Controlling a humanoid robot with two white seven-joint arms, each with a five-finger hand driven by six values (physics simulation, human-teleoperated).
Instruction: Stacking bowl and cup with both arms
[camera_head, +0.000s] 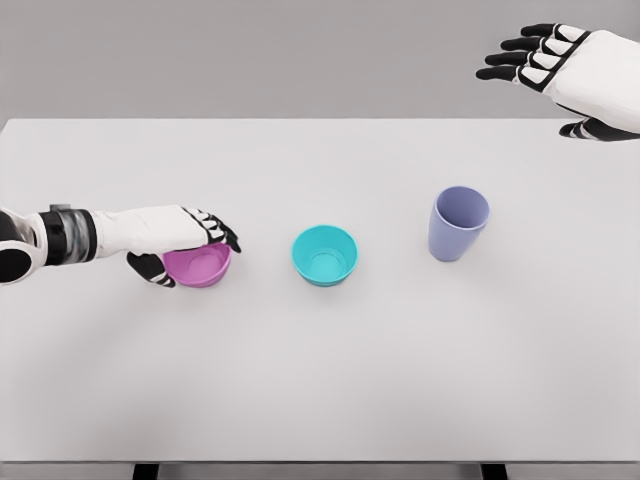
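A pink bowl sits on the white table at the left. My left hand is curled over its rim, fingers on the far edge and thumb at the near side, shut on it. A teal bowl stands upright in the middle of the table, apart from the others. To its right a lavender cup stands upright. My right hand hovers high at the upper right, beyond the cup, fingers extended and holding nothing.
The table's far edge runs across the top of the view and its front edge shows at the bottom. Two dark table legs peek out below the front edge.
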